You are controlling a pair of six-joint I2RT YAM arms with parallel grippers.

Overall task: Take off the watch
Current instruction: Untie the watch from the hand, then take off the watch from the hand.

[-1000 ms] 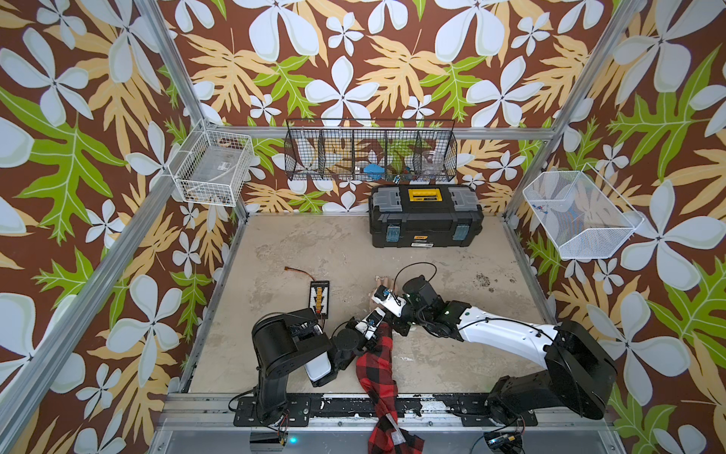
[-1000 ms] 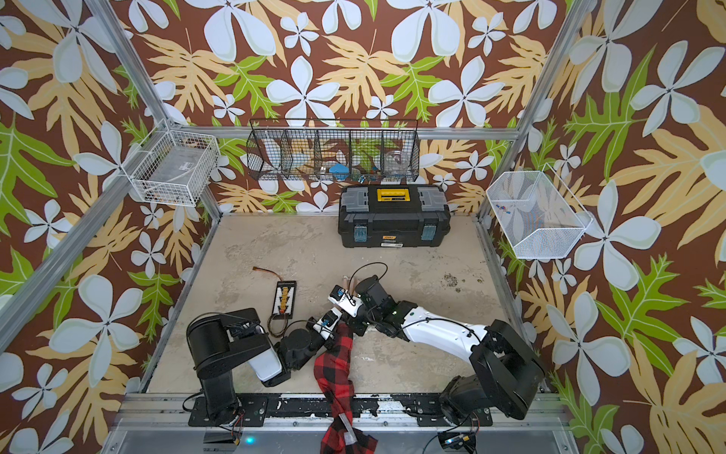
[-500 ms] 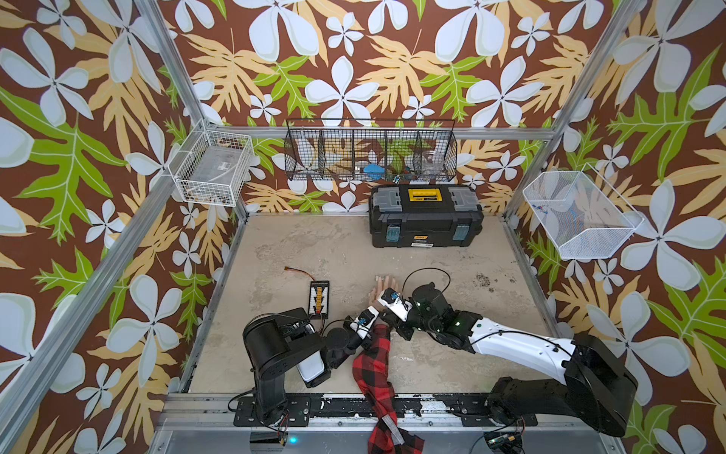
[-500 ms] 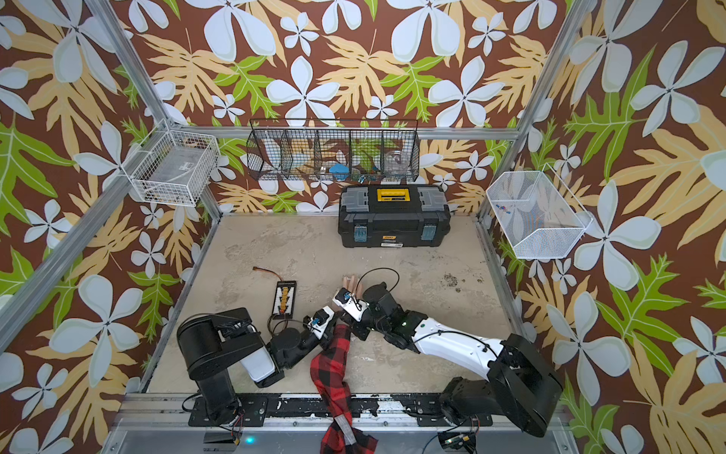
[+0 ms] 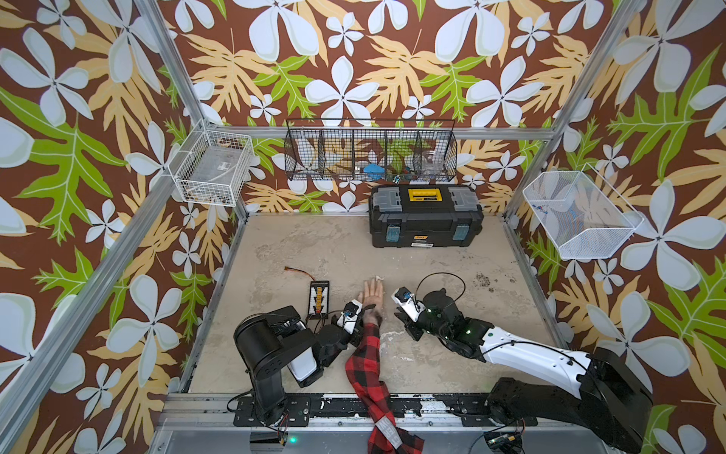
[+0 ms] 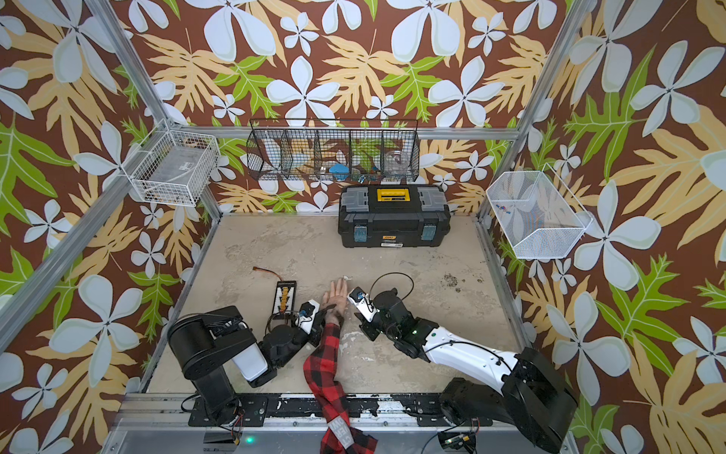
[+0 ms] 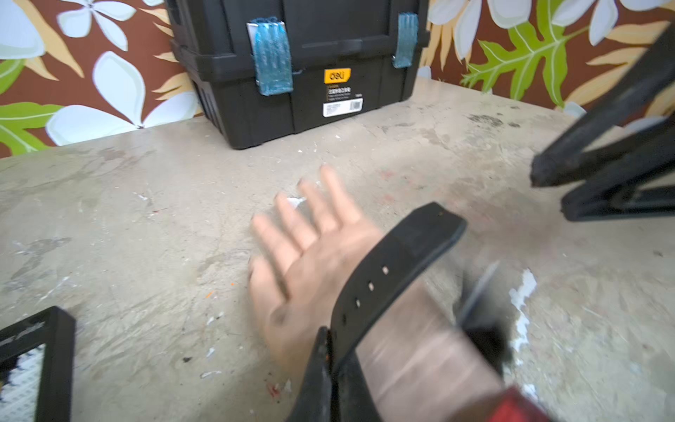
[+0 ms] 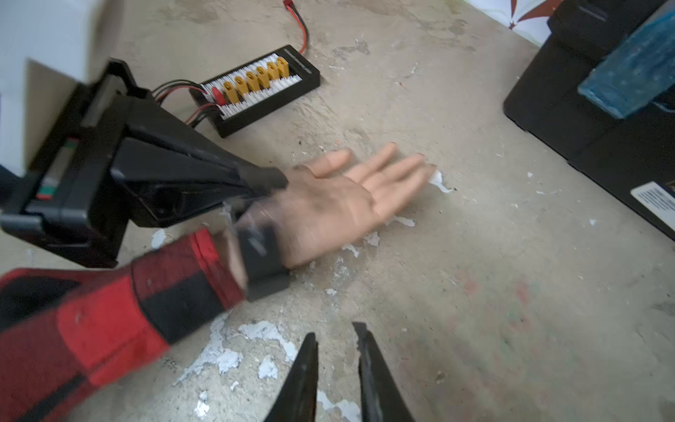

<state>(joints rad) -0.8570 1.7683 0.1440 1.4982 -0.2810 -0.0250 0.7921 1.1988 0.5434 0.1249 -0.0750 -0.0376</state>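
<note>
The watch [image 7: 383, 276] looks unbuckled, not yet off the wrist [image 7: 412, 350]; left gripper [image 7: 330, 339] clamps it; right gripper [image 8: 335, 330] nearby, slightly apart.

Matt, worn surfaces
The strap of the small black wristwatch [image 7: 398, 255] is seen as matt and rubbery; the red-and-black checked sleeve [image 8: 91, 321] is woven cloth; the beige tabletop [image 8: 475, 292] is rough, with flaking white paint; the black toolbox [image 5: 426, 230] is moulded plastic.

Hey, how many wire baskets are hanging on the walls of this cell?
3. A white wire basket on the left wall, a long black divided basket on the back wall above the toolbox, a white mesh basket on the right wall. None looks hidden.
</note>
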